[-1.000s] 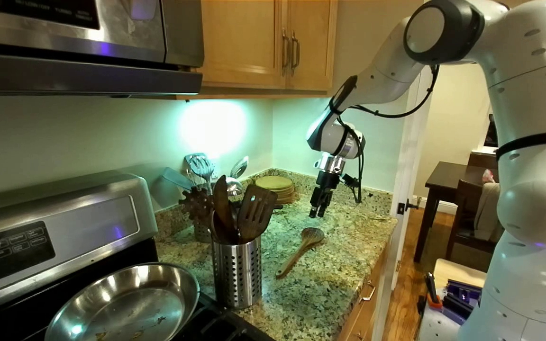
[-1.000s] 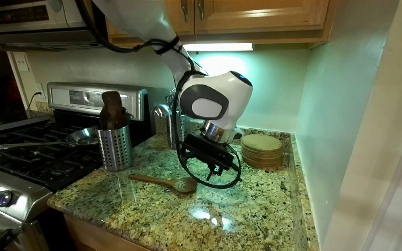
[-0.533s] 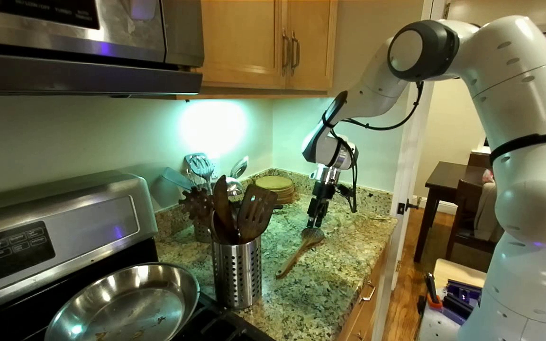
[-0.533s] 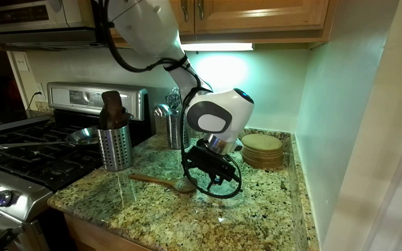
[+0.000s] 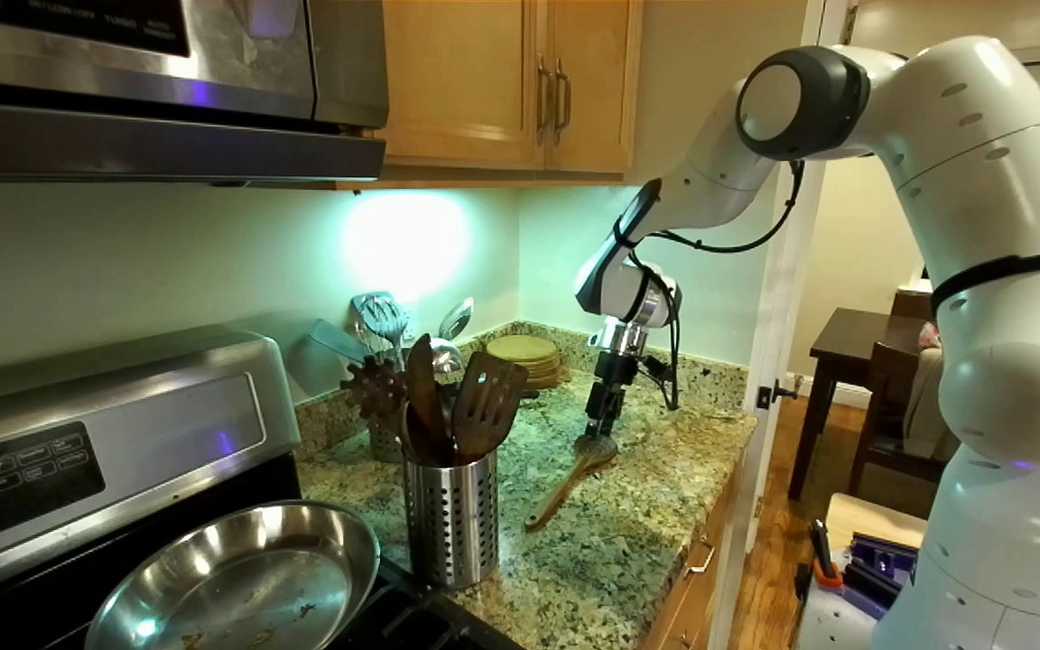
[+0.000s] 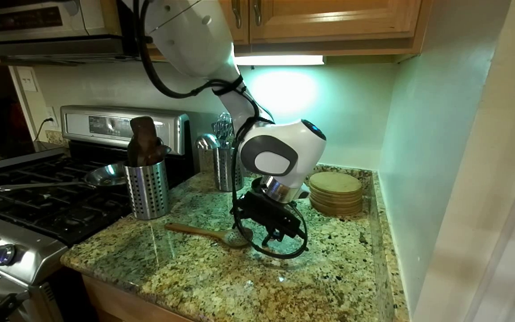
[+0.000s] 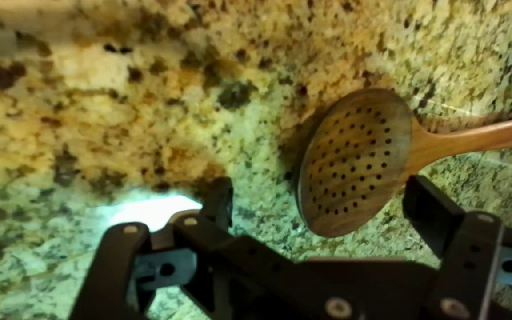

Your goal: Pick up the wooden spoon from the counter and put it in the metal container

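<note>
The wooden spoon (image 5: pixel 565 492) lies on the granite counter (image 5: pixel 610 569), also in an exterior view (image 6: pixel 195 230). Its bowl has many small holes, as the wrist view shows (image 7: pixel 354 164). My gripper (image 5: pixel 602 431) points down just over the bowl end. In the wrist view the gripper (image 7: pixel 319 195) is open, with the bowl's lower part between its fingers and nothing held. The right fingertip is close to where bowl meets handle; whether they touch is unclear. The metal container (image 5: pixel 452 524) stands upright with dark wooden utensils in it, also in an exterior view (image 6: pixel 147 192).
A similar steel cylinder (image 6: pixel 228 172) with metal utensils stands at the back. A stack of round mats (image 6: pixel 335 194) is near the back corner. A frying pan (image 5: pixel 258 578) sits on the stove beside the metal container. Cabinets (image 5: pixel 484 81) hang above.
The gripper has come down to the spoon's bowl end, mostly in the first half second, then slightly lower. The spoon and the metal container have not moved.
</note>
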Controlling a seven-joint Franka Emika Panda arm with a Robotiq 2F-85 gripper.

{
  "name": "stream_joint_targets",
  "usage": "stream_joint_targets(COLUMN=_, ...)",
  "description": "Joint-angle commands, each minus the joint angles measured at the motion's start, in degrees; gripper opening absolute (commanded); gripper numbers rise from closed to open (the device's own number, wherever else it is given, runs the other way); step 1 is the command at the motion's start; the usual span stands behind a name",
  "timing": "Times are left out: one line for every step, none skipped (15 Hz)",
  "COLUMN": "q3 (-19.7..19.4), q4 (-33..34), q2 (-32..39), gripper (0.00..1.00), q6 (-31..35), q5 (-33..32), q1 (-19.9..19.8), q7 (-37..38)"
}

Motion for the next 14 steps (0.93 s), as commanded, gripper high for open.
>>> stream_joint_targets(q3=1.45, q4=-0.79, q2=-0.89, gripper=1.0, q6=-2.09, q5=-0.9, q1=-0.52, q7=-1.05)
stream_joint_targets(q3=1.64, q4=-1.09, q2=-1.1, gripper=1.0, q6=-2.37, q5=-1.15, q1=-0.26, q7=-1.06)
stream_joint_targets(q3=1.8, q4=-1.32, q2=-1.2, gripper=1.0, q6=-2.51, q5=-1.29, q1=-0.09, q7=-1.08)
stream_joint_targets(q3=1.91, q4=-1.54, q2=-1.26, gripper=1.0, q6=-2.72, q5=-1.28, q1=0.01, q7=-1.2)
stream_joint_targets(q3=1.97, q4=-1.64, q2=-1.24, gripper=1.0, q6=-2.85, q5=-1.29, q1=0.07, q7=-1.28)
stream_joint_targets(q3=1.92, q4=-1.82, q2=-1.14, gripper=1.0, q6=-2.96, q5=-1.2, q1=-0.04, q7=-1.28)
stream_joint_targets(q3=1.88, q4=-1.96, q2=-1.11, gripper=1.0, q6=-3.03, q5=-1.11, q1=-0.14, q7=-1.35)
stream_joint_targets(q3=1.71, q4=-2.37, q2=-1.13, gripper=1.0, q6=-2.86, q5=-0.92, q1=-0.39, q7=-1.47)
stream_joint_targets(q3=1.63, q4=-2.63, q2=-1.16, gripper=1.0, q6=-2.81, q5=-0.84, q1=-0.53, q7=-1.53)
stream_joint_targets(q3=1.47, q4=-3.1, q2=-1.26, gripper=1.0, q6=-2.52, q5=-0.66, q1=-0.77, q7=-1.66)
stream_joint_targets(q3=1.33, q4=-3.32, q2=-1.28, gripper=1.0, q6=-2.4, q5=-0.61, q1=-0.89, q7=-1.65)
stream_joint_targets(q3=1.16, q4=-3.6, q2=-1.3, gripper=0.91, q6=-2.21, q5=-0.48, q1=-1.08, q7=-1.74)
stream_joint_targets(q3=1.04, q4=-3.75, q2=-1.27, gripper=0.74, q6=-2.1, q5=-0.4, q1=-1.19, q7=-1.66)
stream_joint_targets(q3=0.94, q4=-3.83, q2=-1.24, gripper=0.67, q6=-2.11, q5=-0.35, q1=-1.34, q7=-1.69)
